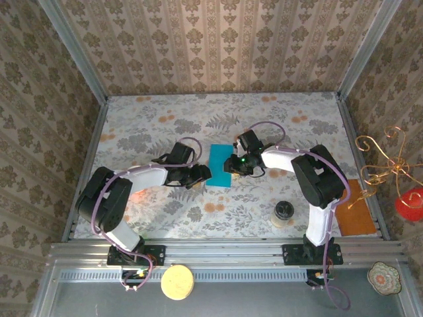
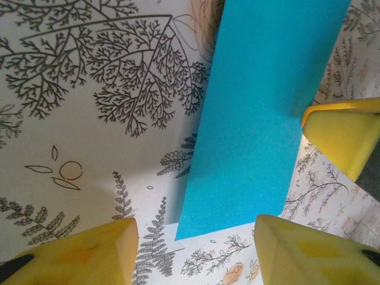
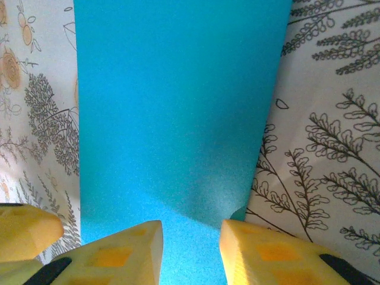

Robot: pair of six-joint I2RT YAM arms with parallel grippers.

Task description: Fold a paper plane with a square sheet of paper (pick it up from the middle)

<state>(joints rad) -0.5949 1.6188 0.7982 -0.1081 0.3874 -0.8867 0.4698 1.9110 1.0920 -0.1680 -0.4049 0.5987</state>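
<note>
Over the table [image 2: 89, 154], left claw [image 2: 193, 237], released, straddles the square sheet of paper [image 2: 261, 107]; right claw [image 3: 191, 228] on it, grip unclear.

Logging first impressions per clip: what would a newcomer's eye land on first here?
A bright teal-blue sheet of paper, a narrow matte rectangle, lies mid-table on the floral tablecloth. The left gripper and right gripper flank it, yellow fingertips at its edges. An orange-brown flat sheet sits at the table's right edge.

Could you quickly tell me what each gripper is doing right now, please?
Left gripper: open, straddling the square sheet of paper.
Right gripper: jaws narrow over the sheet; grip cannot be told.
</note>
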